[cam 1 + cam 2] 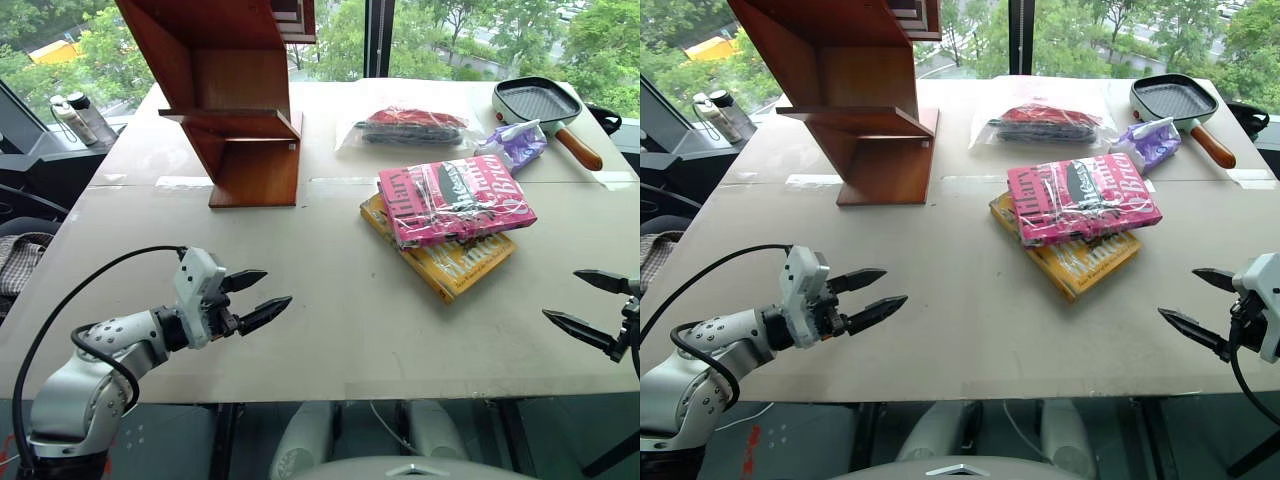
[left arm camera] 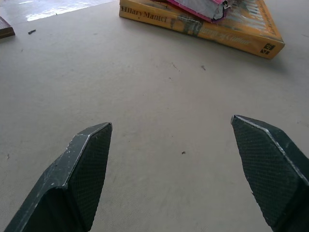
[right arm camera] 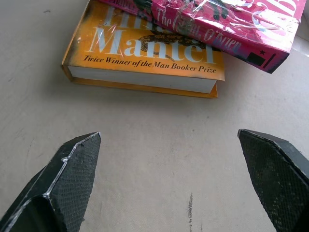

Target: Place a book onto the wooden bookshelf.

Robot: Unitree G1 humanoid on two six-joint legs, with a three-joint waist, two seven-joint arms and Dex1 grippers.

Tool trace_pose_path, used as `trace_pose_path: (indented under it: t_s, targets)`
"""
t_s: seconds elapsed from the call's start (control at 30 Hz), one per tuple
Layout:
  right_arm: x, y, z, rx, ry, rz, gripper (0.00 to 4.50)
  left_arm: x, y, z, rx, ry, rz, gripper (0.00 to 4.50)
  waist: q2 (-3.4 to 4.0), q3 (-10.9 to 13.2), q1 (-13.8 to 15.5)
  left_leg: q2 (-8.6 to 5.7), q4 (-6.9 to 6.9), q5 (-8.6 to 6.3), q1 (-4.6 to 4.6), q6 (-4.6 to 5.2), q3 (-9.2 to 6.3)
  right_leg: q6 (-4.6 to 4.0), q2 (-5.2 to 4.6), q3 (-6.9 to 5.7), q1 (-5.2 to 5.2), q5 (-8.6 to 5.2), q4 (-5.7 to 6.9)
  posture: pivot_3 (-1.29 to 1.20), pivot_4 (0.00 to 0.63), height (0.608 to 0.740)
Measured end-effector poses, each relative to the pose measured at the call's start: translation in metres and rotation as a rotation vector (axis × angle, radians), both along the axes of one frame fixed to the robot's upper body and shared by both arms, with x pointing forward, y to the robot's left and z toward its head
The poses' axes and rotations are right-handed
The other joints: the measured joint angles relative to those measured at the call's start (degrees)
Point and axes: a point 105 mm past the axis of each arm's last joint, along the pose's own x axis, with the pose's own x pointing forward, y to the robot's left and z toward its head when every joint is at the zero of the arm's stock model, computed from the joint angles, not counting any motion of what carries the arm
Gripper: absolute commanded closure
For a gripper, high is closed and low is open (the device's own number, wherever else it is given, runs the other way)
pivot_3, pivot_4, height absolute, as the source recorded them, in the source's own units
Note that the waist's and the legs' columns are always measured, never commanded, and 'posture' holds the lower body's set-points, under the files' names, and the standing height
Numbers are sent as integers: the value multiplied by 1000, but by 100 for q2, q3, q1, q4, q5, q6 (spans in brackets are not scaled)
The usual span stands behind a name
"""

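The book point(image 1: 455, 198), bright pink under a glossy plastic wrap with big white and black lettering, lies flat on the worktop point(image 1: 330, 330), right of its middle, stacked slantwise on top of a yellow-orange book point(image 1: 450, 262) whose near corner juts out toward the worktop's near edge. The left pincer point(image 1: 266, 298) hangs above the near-left part of the worktop with its two black fingers spread wide and nothing between them; it points toward the stacked books, which lie well apart from it, farther in and over to the right. The right pincer point(image 1: 590, 306) hangs at the near-right edge of the worktop, likewise wide open and empty, aimed inward; the book sits farther back and to its left, nearer to this pincer than to the other yet clearly not touching it. In the right wrist view the pink book's spine point(image 3: 219, 36) overhangs the yellow-orange cover just beyond the open fingertips point(image 3: 72, 169). The wooden bookshelf point(image 1: 235, 90), reddish-brown with slanted sides and flat shelves, stands upright toward the far-left part of the worktop, well apart from the book. Along the far edge lie a clear bag point(image 1: 405, 128) holding dark and red items, what looks like a small purple packet point(image 1: 515, 145), and a black grill pan point(image 1: 540, 103) with a wooden handle at the far-right corner.
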Motion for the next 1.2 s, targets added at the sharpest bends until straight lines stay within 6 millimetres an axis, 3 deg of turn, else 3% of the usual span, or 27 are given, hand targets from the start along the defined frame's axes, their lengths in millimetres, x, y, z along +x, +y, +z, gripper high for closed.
trace_pose_path:
  t_s: [0.1, 0.23, 0.33, 0.43, 0.6, 0.7, 0.93, 1.2]
  targets:
    - [10, 4, 4, 12, -65, -74, 0, 1, 0, 0, 4, 15, -3, 435, -7, -1, -10, 6, 0, 0, 1, -1, -2, -1, 0, -1, 0, 0, 1, 0, 150, 740]
    - [31, 40, 6, 19, -153, -116, 0, 7, -9, 15, -18, -31, -39, 435, 2, 1, -25, 5, 1, 1, 3, -2, 2, -1, 0, 3, -3, 1, 7, 0, 150, 740]
    - [46, 43, 10, -81, -163, -208, 0, 8, -13, 17, -29, -35, -47, 435, 1, 2, -12, -4, 1, 1, -6, -3, 0, 0, -3, 1, -6, 1, -1, 0, 150, 740]
    - [58, 47, 20, -73, -151, -238, 737, 10, -19, 23, -41, -55, -76, 384, 1, 2, 3, -5, 1, 1, -9, -3, -5, 0, -3, -5, -5, 2, -5, 0, 150, 740]
    - [88, 41, 40, -50, -125, -325, 2980, 7, -39, 39, -50, -111, -186, 384, 2, 5, -23, -5, 1, 2, -11, -1, -6, -2, -2, -7, -6, 2, -5, 0, 150, 740]
    - [116, 29, 55, -220, -154, -369, 4462, 1, -55, 51, -61, -147, -270, 384, 7, 8, -37, -5, -1, 2, -11, -2, 0, -2, -3, -6, -10, 2, -6, 0, 150, 740]
    - [163, 16, 67, -467, -177, -320, 4462, -3, -65, 65, -70, -179, -317, 384, 7, 9, -72, -4, -20, 13, -12, -20, 14, -1, 1, -3, -12, 3, -28, 0, 150, 740]
    - [211, 12, 40, -538, -61, -250, 4462, -9, -68, 63, -75, -167, -307, 384, 7, 11, -117, -5, -43, 14, -30, -23, 16, -1, -2, 6, -34, 5, -47, 0, 150, 740]
